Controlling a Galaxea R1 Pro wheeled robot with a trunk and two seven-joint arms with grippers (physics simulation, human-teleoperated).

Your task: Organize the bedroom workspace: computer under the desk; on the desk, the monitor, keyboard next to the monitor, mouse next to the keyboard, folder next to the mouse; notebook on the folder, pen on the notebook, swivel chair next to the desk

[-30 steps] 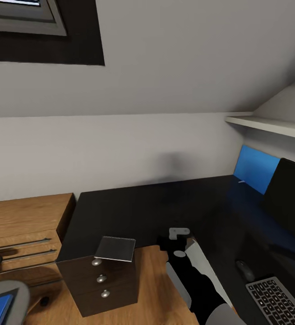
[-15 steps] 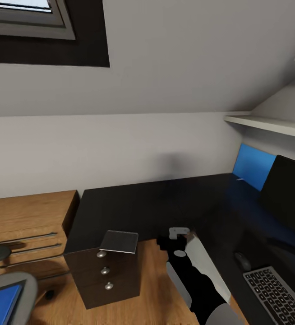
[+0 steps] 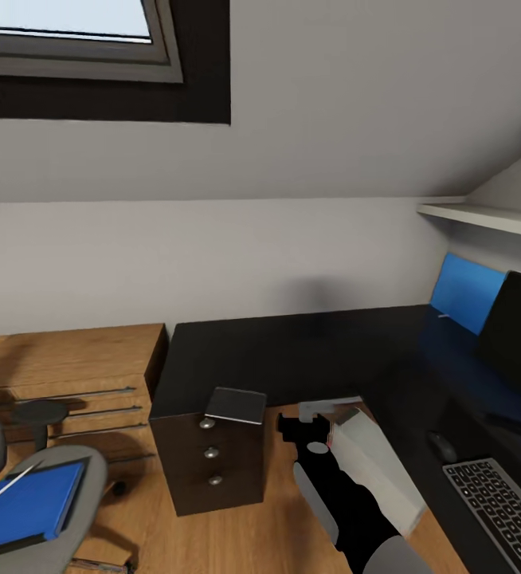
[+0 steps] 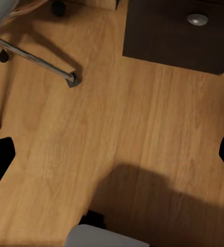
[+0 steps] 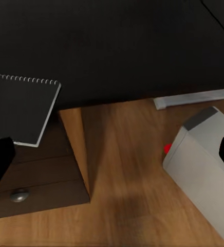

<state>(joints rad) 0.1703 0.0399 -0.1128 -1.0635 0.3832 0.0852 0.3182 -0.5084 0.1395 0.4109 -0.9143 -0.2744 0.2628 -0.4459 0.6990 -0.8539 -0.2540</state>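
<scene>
The black-topped desk (image 3: 292, 351) runs along the wall and turns right. On its near corner, above the drawer unit (image 3: 211, 466), lies the dark notebook (image 3: 235, 405) (image 5: 19, 108). The grey computer (image 3: 376, 466) (image 5: 209, 170) stands on the floor at the desk's inner corner. At the right are the monitor (image 3: 519, 327), mouse (image 3: 442, 446) and keyboard (image 3: 503, 518). The blue folder (image 3: 25, 506) lies on the swivel chair (image 3: 61, 478); a thin white line, perhaps the pen (image 3: 4, 488), crosses it. My right gripper (image 3: 316, 410) (image 5: 112, 159) hangs open between notebook and computer. My left gripper (image 4: 112, 157) is open over the floor.
A low light-wood counter (image 3: 61, 375) stands left of the desk. The chair's chrome leg (image 4: 40, 59) and caster (image 4: 71, 80) lie near my left gripper. A blue wall panel (image 3: 466, 291) sits behind the monitor, with a white shelf (image 3: 483, 217) above.
The whole view has swung to the left, so the swivel chair with the blue folder now shows more fully. My right arm keeps its place in the picture.
</scene>
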